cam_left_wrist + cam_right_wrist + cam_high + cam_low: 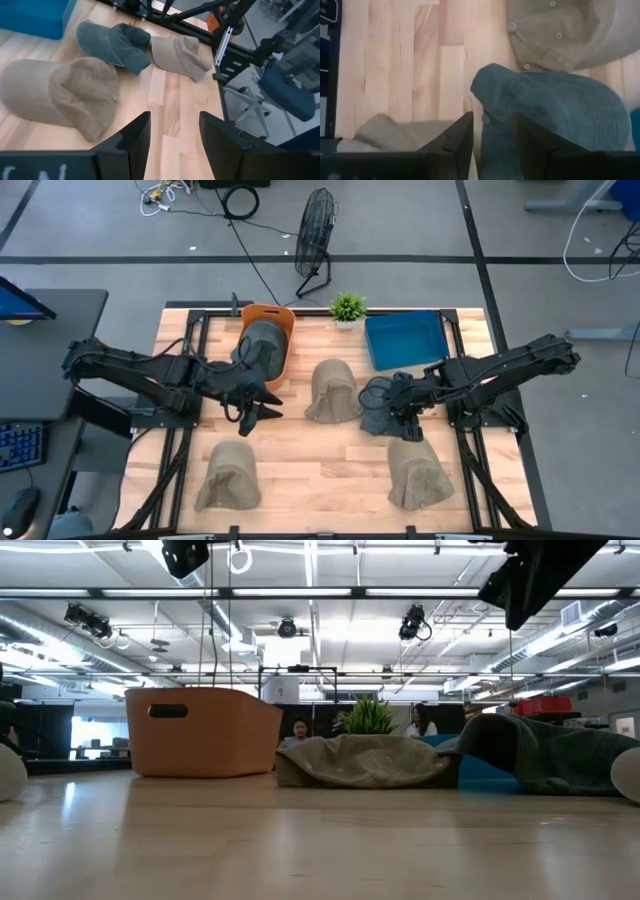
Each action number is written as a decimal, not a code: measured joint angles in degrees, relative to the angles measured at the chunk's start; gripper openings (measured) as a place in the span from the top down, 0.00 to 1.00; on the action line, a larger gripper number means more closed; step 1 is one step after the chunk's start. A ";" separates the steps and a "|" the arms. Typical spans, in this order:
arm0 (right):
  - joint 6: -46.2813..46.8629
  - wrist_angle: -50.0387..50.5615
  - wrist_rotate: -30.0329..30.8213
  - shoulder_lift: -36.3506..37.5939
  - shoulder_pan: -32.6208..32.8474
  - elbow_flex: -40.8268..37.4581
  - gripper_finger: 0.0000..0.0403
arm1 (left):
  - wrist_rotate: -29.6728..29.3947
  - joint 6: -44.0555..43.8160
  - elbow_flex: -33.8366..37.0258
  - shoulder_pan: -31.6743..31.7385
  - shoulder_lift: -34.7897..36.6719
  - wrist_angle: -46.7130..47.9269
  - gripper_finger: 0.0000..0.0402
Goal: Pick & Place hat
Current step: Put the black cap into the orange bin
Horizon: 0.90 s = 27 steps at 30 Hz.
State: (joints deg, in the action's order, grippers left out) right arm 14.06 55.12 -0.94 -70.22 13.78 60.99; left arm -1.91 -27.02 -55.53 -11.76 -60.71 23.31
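Observation:
Several caps lie on the wooden table. A dark grey-green cap lies flat right of centre, and my right gripper hovers open above it, the brim showing between the fingers. A tan cap lies at centre, with two more tan caps near the front left and front right. Another dark cap sits in the orange basket. My left gripper hangs open over bare wood, in front of the basket.
A blue tray and a small potted plant stand at the far edge. The low view shows my right arm raised above the table. Bare wood lies between the front caps. A black frame rims the table; a fan stands on the floor beyond.

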 joint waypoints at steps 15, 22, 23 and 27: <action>-11.33 4.28 7.99 -8.23 -4.42 -0.04 0.67 | -3.34 -1.00 0.00 -4.10 -0.02 -6.06 0.57; -13.03 5.43 11.24 -17.78 -9.12 -0.07 0.67 | -3.41 -2.44 0.00 -5.67 -0.04 -7.36 0.57; -13.02 5.62 11.57 -18.92 -9.81 -0.07 0.67 | -3.41 -2.46 0.00 -5.96 -0.04 -7.32 0.57; -13.06 6.31 9.69 -22.62 -11.96 -0.07 0.67 | -3.49 -2.52 0.00 -6.84 -0.04 -7.33 0.57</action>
State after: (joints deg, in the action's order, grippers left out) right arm 1.01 61.44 8.75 -92.84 1.82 60.93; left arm -5.41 -29.54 -55.53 -18.60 -60.75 15.98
